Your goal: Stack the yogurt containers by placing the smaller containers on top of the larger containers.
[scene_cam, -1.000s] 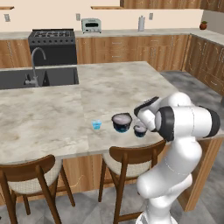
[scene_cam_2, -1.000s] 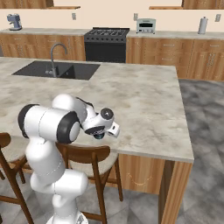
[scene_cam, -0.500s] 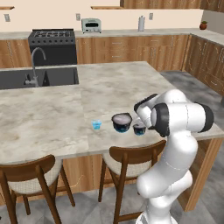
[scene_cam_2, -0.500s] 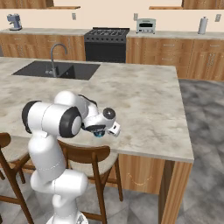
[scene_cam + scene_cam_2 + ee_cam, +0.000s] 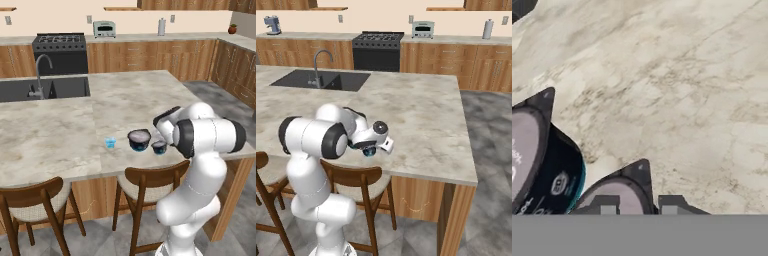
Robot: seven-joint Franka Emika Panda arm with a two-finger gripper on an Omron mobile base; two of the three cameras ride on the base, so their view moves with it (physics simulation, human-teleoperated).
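In the hand view the claw (image 5: 638,206) sits directly above the narrower dark blue tub (image 5: 614,196), whose pale grey top lies right under the finger tips (image 5: 607,205); from these pictures I cannot tell how far the claw is closed, and it seems to hold this tub. So the next move looks like lifting this tub, to put it on the larger one. The tub is round and has no long axis to line up with. Just beside it, a small gap apart, stands the widest tub (image 5: 139,139), bowl-like, dark blue with a grey top, near the front edge of the marble table (image 5: 55,135). Farther along sits the tiny light-blue cup (image 5: 110,143), translucent and well apart from the claw.
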